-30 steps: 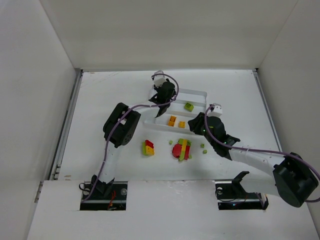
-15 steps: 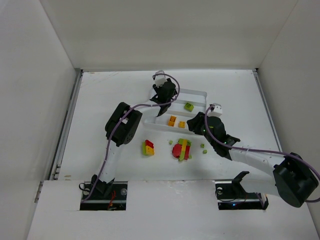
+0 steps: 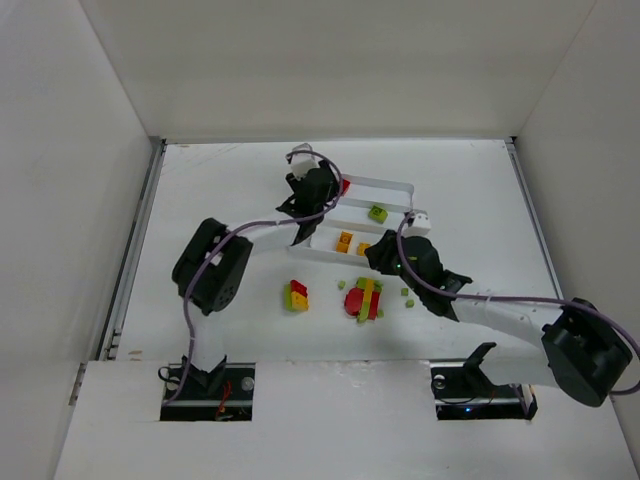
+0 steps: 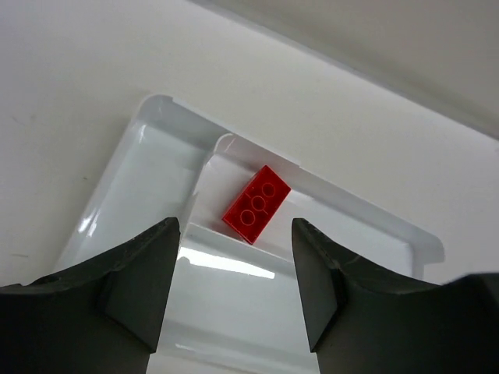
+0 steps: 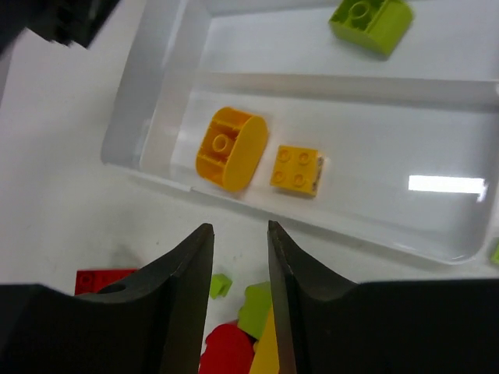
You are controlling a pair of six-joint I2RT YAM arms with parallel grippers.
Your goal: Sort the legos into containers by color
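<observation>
Right gripper [image 5: 238, 231] first: hangs low over the table [image 3: 200, 200], just on the near side of the tray [image 5: 366, 226], jaws a narrow gap apart with nothing between them. Sits nearer than the left arm to the loose legos [image 3: 362, 298], so looks the likelier one for the next pick. Just beneath and behind its fingertips: a heap of glossy red, lime and yellow pieces, one yellow strip [image 3: 367, 292] lying roughly near-to-far, tiny lime studs [image 5: 221, 284] scattered beside. Off to the left, well apart: a small red-and-yellow clump [image 3: 296, 294]. Beyond, in the smooth white tray's near slot: a round-ended orange brick [image 5: 230, 148] and a square four-stud one [image 5: 297, 169], close together. Next slot: one lime brick [image 5: 370, 17]. Farthest: an oblong red brick [image 4: 256, 204], flat and aslant in the far slot, below the left gripper [image 4: 234, 234], jaws wide apart and empty.
</observation>
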